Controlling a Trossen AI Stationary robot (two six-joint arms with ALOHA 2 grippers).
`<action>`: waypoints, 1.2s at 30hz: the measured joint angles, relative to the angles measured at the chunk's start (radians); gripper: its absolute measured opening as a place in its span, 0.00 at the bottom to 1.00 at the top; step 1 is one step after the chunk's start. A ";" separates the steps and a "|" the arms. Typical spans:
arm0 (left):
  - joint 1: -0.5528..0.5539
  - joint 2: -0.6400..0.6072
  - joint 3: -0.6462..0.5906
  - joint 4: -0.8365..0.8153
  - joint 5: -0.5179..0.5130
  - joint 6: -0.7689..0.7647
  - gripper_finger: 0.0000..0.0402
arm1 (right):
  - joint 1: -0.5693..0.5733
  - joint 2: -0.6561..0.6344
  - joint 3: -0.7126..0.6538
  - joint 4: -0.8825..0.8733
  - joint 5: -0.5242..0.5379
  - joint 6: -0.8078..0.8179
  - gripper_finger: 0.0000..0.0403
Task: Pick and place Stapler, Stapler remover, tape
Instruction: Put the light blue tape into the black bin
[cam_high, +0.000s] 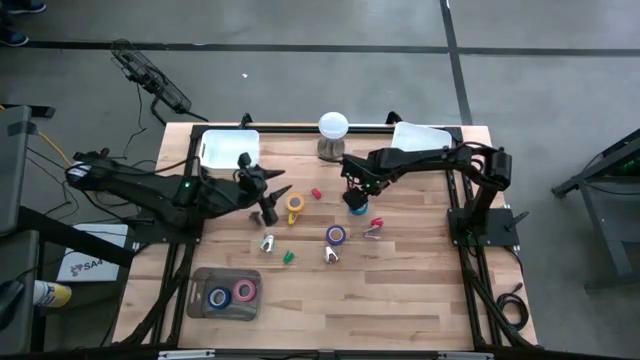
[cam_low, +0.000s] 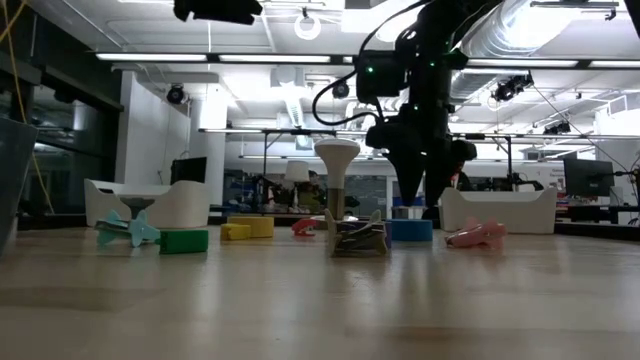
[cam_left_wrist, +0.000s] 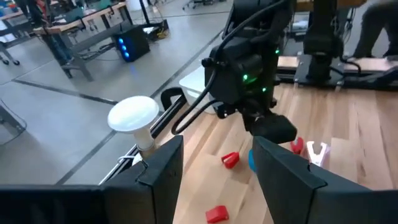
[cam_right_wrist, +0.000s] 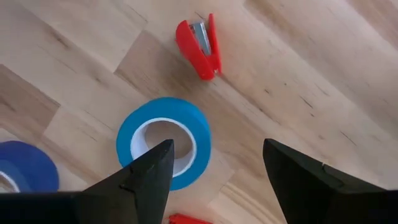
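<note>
My right gripper (cam_right_wrist: 216, 149) hangs open, pointing down, just above a light-blue tape roll (cam_right_wrist: 163, 140) that lies flat on the table; one finger stands over the roll's hole, the other beside the roll. A small red stapler (cam_right_wrist: 200, 40) lies a little past it. My left gripper (cam_left_wrist: 217, 142) is open with nothing in it, held level above the table's left half (cam_high: 278, 202), next to a yellow tape roll (cam_high: 294, 205). A purple tape roll (cam_high: 336, 235) and a pink stapler remover (cam_high: 375, 228) lie nearer the front.
A grey tray (cam_high: 200, 305) at the front left holds a blue and a pink tape roll. Two white bins (cam_high: 228, 148) (cam_high: 420, 135) and a white mushroom-shaped stand (cam_high: 333, 130) line the far edge. A green stapler (cam_high: 288, 257) and silvery removers (cam_high: 267, 243) lie mid-table.
</note>
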 joint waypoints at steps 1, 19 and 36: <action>0.002 0.007 0.000 0.000 0.004 0.000 0.47 | 0.000 0.000 -0.012 0.012 -0.017 0.007 0.59; 0.004 0.072 0.000 0.046 0.013 0.023 0.47 | -0.022 -0.007 -0.199 0.174 -0.113 0.060 0.50; 0.004 0.072 0.000 0.044 0.039 -0.060 0.47 | -0.021 -0.018 -0.202 0.157 -0.116 -0.020 0.08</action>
